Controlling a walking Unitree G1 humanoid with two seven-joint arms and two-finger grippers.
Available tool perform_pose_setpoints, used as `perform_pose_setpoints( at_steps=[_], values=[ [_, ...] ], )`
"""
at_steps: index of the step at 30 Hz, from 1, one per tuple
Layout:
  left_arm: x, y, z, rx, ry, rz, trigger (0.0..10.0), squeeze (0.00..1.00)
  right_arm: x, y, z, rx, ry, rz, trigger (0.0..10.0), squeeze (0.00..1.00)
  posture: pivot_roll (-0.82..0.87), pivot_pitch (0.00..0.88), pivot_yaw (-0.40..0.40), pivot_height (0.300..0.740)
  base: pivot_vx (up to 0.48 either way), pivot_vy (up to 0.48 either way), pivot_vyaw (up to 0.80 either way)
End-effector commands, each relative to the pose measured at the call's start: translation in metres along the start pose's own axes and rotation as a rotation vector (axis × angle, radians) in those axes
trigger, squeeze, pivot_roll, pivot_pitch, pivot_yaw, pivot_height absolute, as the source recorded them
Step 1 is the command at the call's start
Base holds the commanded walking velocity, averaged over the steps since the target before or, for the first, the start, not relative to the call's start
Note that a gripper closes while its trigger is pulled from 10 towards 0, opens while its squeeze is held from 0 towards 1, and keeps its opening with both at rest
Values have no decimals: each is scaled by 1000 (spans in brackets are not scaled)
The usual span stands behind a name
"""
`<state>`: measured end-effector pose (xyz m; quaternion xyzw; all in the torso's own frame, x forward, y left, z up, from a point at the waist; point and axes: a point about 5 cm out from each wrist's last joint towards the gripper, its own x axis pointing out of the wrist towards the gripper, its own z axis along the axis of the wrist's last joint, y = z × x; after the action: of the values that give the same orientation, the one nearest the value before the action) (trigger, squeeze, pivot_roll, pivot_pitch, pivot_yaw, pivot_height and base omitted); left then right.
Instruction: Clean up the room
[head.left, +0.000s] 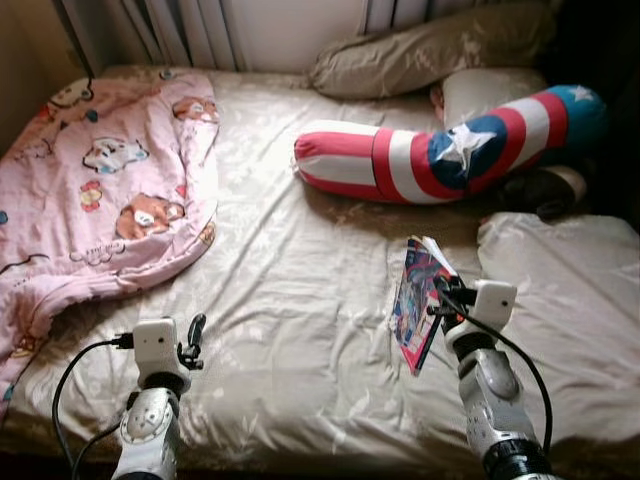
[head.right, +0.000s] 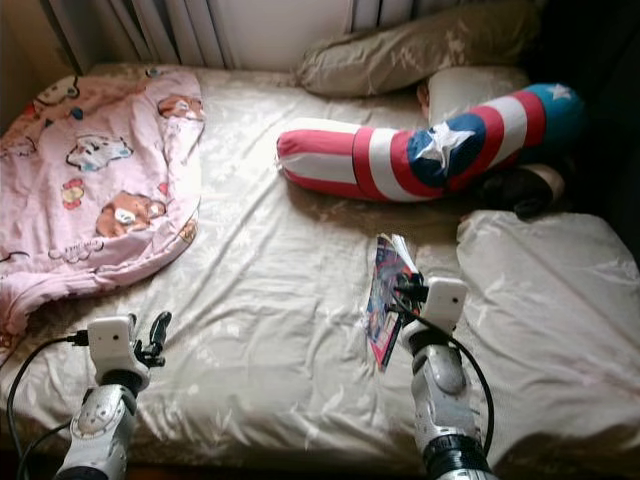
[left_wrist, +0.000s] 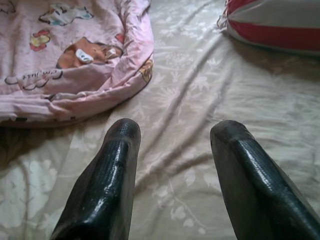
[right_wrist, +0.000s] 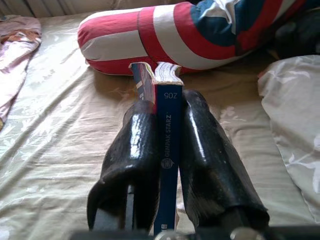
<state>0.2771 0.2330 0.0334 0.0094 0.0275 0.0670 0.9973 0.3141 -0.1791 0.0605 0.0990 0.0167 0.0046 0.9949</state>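
While the right gripper (right_wrist: 167, 150) hangs over the right part of the bed, its fingers (right_wrist: 132, 160) are pressed flat on both covers of a book (head.left: 420, 300), which it holds by the spine with the pages fanning away toward the striped pillow (head.left: 450, 145). The book appears lifted clear of the sheet, and its lower corner hangs well above the fabric. The left gripper (left_wrist: 172, 165) hovers above the near left part of the bed, fingers spread wide with nothing between them, just short of the pink blanket (head.left: 100, 190).

By the look of things, the tidying is at an early stage. The book is in hand but not yet put away, and no shelf or box for it can be seen. The blanket lies rumpled across the far left corner and spills over the left edge. The striped pillow lies crooked across the far right part of the bed, with a beige pillow (head.left: 430, 50) behind it at the head and a white cushion (head.left: 560, 290) on the right edge. All of these probably still need straightening.
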Motion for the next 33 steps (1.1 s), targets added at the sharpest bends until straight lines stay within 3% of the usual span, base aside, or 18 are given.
perform_pose_setpoints(
  at_steps=[1, 33],
  values=[
    [-2, -1, -1, 14, -1, -19, 10000, 0, -1, -7, 6, 6, -38, -31, 10000, 0, 4, 176, -53, 716, 0, 0, 0],
    [-6, -5, 0, 13, -13, -21, 10000, 0, 3, -2, 7, 13, -37, 8, 10000, 0, 17, 143, -66, 681, 0, 0, 0]
  ],
)
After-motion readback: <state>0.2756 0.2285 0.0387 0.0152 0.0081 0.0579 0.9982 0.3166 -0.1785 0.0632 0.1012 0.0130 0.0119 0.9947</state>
